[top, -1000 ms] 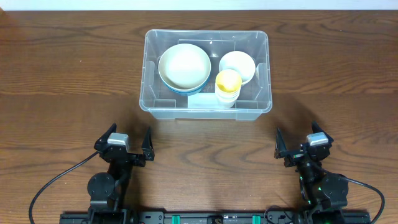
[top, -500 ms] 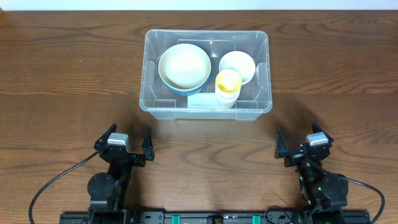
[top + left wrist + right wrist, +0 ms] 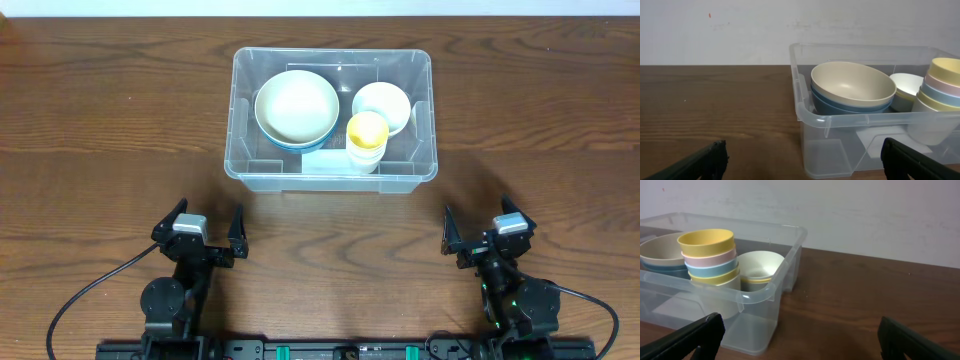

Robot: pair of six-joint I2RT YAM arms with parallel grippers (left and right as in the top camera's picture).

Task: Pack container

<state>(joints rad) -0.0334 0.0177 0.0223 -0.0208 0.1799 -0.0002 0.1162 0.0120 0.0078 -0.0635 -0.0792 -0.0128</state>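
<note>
Found left claw (image 3: 211, 206) spread wide, gripping nothing, parked at near edge of worktop (image 3: 100, 130), well apart from the load. Located container (image 3: 330, 180) mid-worktop toward far side, roughly centred between both arms. Inside, nested bowls (image 3: 296, 105) on left, cream over blue, likely to save footprint. Then stacked cups (image 3: 367, 132), yellow on top, by front wall, and small white bowl (image 3: 382, 103) just behind. Found right claw (image 3: 476, 206) likewise spread, empty, parked near edge. Judged packing done or nearly so.
</note>
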